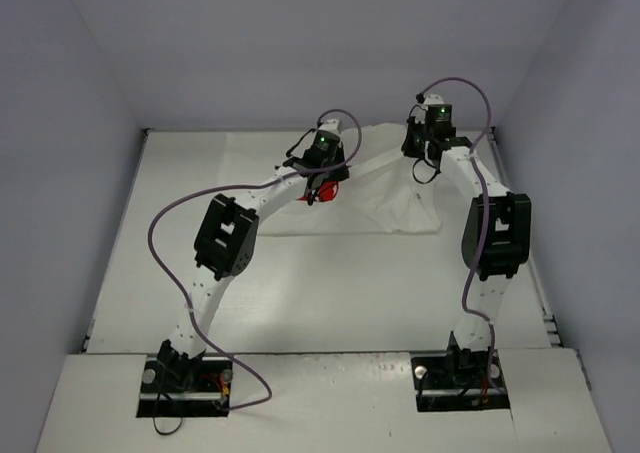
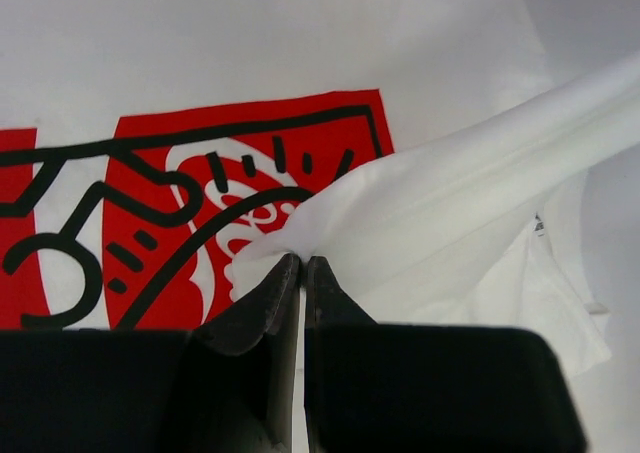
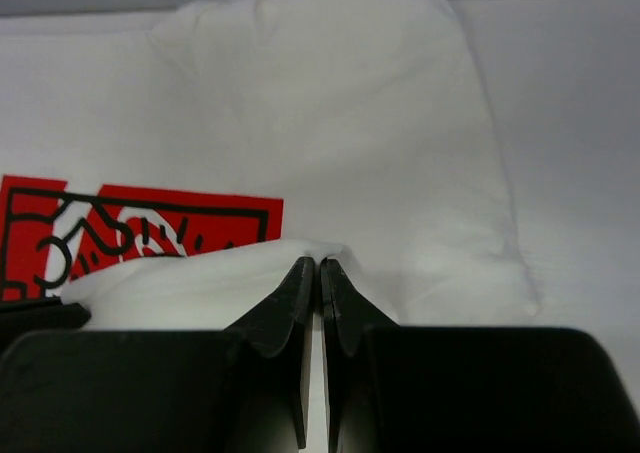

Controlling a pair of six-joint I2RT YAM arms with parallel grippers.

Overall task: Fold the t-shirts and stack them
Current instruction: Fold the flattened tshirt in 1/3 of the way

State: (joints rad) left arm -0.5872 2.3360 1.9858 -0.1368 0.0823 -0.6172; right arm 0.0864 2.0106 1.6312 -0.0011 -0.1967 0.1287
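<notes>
Close to the left wrist camera, the left gripper has its black jaws pressed together on a bunched fold of the white t-shirt. The pinched cloth stretches up and away to the right as a taut band. Beneath it, the red print with black lines and a white figure lies face up.

In the right wrist view, the right gripper likewise has its jaws closed on a raised fold of the shirt, which runs off to the left over the edge of the print.

From above, the t-shirt lies on the far part of the table, close to the back wall, partly lifted between the two grippers.
</notes>
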